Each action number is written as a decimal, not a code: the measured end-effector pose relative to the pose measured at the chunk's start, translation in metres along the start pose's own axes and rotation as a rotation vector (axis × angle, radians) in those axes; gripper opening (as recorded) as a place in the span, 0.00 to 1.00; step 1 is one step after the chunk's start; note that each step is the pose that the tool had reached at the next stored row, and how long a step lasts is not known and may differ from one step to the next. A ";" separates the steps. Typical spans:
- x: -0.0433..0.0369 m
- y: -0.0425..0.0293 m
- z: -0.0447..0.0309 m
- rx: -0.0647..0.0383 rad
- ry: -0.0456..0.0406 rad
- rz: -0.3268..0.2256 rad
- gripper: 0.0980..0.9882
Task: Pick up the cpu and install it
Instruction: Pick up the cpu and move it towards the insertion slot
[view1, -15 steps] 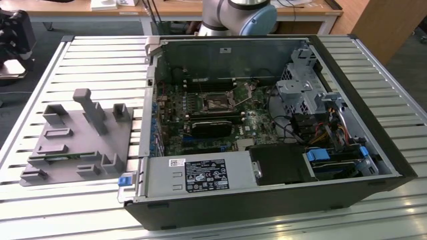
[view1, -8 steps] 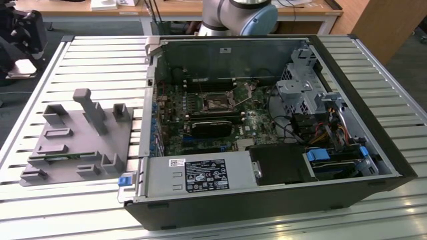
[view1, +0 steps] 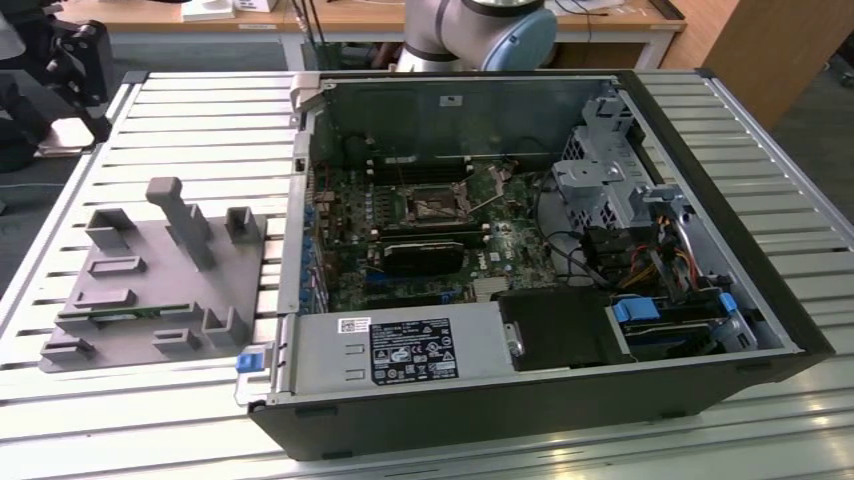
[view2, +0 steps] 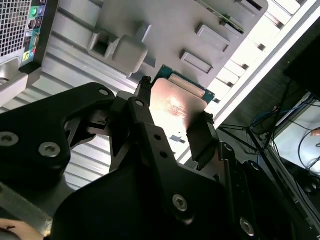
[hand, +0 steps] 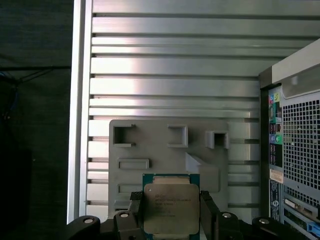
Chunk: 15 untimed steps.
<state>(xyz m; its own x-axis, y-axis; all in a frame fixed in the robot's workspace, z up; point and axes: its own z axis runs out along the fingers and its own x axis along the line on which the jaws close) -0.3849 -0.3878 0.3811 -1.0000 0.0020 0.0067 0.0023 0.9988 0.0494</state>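
Gripping the cpu (hand: 169, 207) by two opposite edges, the gripper (hand: 171, 200) held it flat between closed fingers (hand: 208, 210), above the grey fixture tray (hand: 150, 137), beside the computer case (hand: 295, 145).

Bright light; glare on the slatted table (hand: 150, 65).

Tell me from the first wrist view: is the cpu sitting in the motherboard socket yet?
No, the cpu is clamped in the gripper, held over the grey fixture tray outside the computer case.

End effector (hand: 171, 204), fingers (hand: 207, 206) clamped on cpu (hand: 171, 212)
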 end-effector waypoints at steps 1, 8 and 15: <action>-0.0024 0.0000 0.0000 0.000 0.0000 0.000 0.50; -0.0201 0.0000 -0.0002 0.000 0.0000 0.000 0.50; -0.0399 0.0001 -0.0003 0.000 0.0000 0.000 0.50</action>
<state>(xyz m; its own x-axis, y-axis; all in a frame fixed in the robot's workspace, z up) -0.3451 -0.3878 0.3811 -1.0000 0.0020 0.0067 0.0023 0.9988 0.0493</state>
